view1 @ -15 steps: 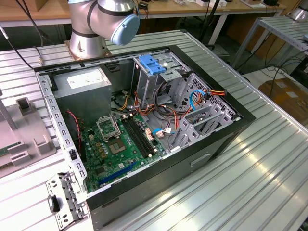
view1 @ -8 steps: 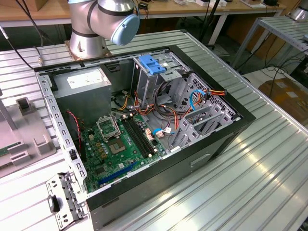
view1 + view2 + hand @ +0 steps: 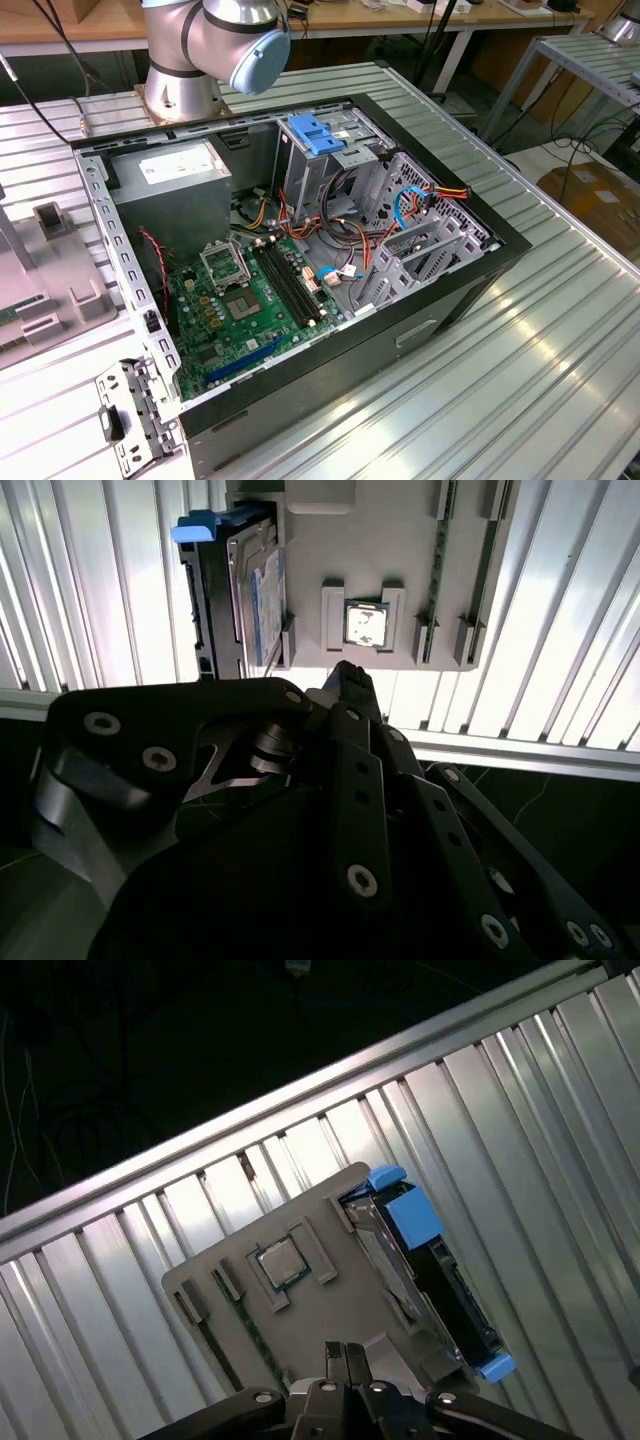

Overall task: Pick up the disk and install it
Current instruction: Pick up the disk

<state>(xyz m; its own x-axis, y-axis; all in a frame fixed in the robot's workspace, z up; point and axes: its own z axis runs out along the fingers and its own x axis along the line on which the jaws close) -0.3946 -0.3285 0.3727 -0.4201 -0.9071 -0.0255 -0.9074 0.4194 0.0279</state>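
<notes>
Black linked gripper (image 3: 345,1358) was clenched on nothing, fingertips together over the grey plastic holder tray (image 3: 330,1305). Silver blue-framed disk (image 3: 435,1280) stood on edge in that tray's end slot, long axis along the ribbed metal table (image 3: 540,1110). Second wrist view showed its label (image 3: 268,600); exterior view showed the open black computer case (image 3: 330,385).

In the second wrist view, the dark body of the gripper (image 3: 350,680) hides from you the near end of the disk (image 3: 252,595). In the exterior view, the arm (image 3: 200,45) runs out of the picture just past its blue-capped joint.
</notes>
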